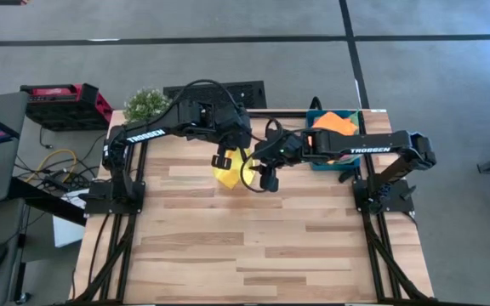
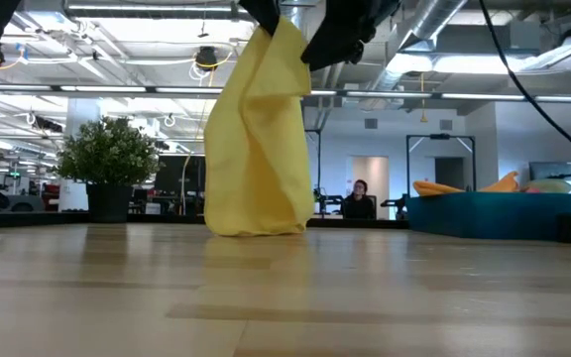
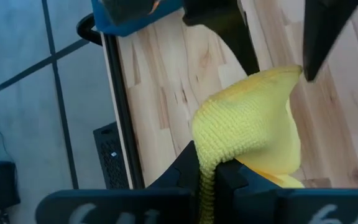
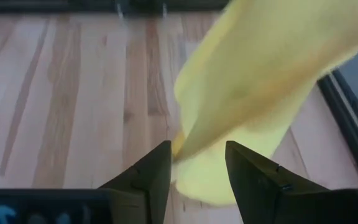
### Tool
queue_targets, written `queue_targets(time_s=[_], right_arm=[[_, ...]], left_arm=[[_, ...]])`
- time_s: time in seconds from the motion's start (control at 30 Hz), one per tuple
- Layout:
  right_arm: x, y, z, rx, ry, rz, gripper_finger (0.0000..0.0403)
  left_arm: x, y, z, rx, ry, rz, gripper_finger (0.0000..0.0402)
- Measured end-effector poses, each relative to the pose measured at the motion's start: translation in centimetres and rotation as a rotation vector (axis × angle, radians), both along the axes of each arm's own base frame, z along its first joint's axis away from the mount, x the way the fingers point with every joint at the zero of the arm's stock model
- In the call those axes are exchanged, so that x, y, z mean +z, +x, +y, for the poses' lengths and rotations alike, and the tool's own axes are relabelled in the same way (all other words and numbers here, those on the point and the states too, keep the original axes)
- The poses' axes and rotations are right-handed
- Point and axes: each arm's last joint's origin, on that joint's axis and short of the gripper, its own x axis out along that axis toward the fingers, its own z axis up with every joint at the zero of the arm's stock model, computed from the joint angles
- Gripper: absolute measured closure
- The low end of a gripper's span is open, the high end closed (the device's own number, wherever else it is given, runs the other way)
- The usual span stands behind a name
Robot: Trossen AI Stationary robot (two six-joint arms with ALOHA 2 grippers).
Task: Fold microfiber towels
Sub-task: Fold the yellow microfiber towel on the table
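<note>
The yellow towel point(image 2: 258, 139) hangs in soft vertical folds above the wooden table point(image 1: 253, 246), its lower edge touching the boards at about twelve o'clock of the tabletop's middle. The left gripper point(image 3: 207, 171) is pressed together on the towel's upper corner. At three o'clock of it, the right gripper point(image 4: 197, 163) stands spread, the cloth just past its fingertips, not pinched. Farther off, at two o'clock, an orange towel point(image 1: 335, 123) lies in the teal bin point(image 1: 315, 160).

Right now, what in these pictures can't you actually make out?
- Yellow towel: top corner partly hidden by the left gripper's fingertips in the low view.
- Right tool: wrist view blurred; contact with the towel unclear.
- Teal bin: arm hides most contents in the high view; only an orange towel and bits of other cloth show.
</note>
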Motion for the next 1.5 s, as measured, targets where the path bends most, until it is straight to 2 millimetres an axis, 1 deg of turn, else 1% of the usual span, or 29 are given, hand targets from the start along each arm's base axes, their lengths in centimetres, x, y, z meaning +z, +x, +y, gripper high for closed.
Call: queue_targets(time_s=[0.1,0.2,0.3,0.4,0.73,0.9,0.97,1.07,1.13,1.2,1.27,1.33,1.43,1.5], right_arm=[[-0.1,0.3,-0.1,0.001,0.001,-0.005,0.0228],[-0.7,0.3,-0.3,0.006,0.013,0.032,0.0229],[-0.8,0.7,-0.4,0.013,0.000,0.019,0.0241],[-0.9,0.6,-0.7,0.008,-0.001,0.024,0.0270],[-0.9,0.6,-1.3,0.011,0.009,0.023,0.0390],[-0.6,0.2,-1.3,0.021,-0.002,0.028,0.0394],[-0.4,-0.4,-1.2,0.018,-0.002,0.060,0.0397],[0.8,-1.1,-1.3,-0.030,-0.048,0.078,0.0395],[1.5,-2.1,-1.2,-0.063,-0.078,0.118,0.0398],[2.7,-2.5,-1.0,-0.085,-0.103,0.097,0.0399],[3.7,-3.4,-1.0,-0.109,-0.126,0.109,0.0398],[5.0,-4.1,-1.1,-0.146,-0.159,0.084,0.0399],[6.1,-5.1,-1.3,-0.183,-0.193,0.077,0.0399],[6.9,-5.5,-1.7,-0.201,-0.207,0.056,0.0400]], left_arm=[[0.0,0.1,0.0,0.000,0.001,-0.009,0.0401],[0.1,0.1,0.0,-0.005,0.004,-0.007,0.0401],[0.1,0.1,0.0,-0.009,0.006,-0.005,0.0401],[0.1,0.1,0.0,-0.011,0.007,-0.008,0.0401],[0.1,0.1,0.0,-0.009,0.006,-0.009,0.0401],[-0.1,-0.2,0.0,0.013,-0.012,0.021,0.0401],[-0.2,-0.5,-0.1,0.034,-0.025,0.045,0.0401],[-0.4,-0.9,-0.1,0.076,-0.044,0.074,0.0401],[-0.4,-0.9,-0.1,0.097,-0.056,0.071,0.0401],[-0.5,-1.0,-0.1,0.118,-0.064,0.071,0.0401],[-0.4,-0.9,0.0,0.138,-0.063,0.054,0.0401],[-0.7,-0.8,0.2,0.151,-0.060,0.060,0.0401],[-1.0,-0.2,0.7,0.151,-0.035,0.035,0.0401],[-0.9,0.0,1.4,0.162,0.010,0.004,0.0401]])
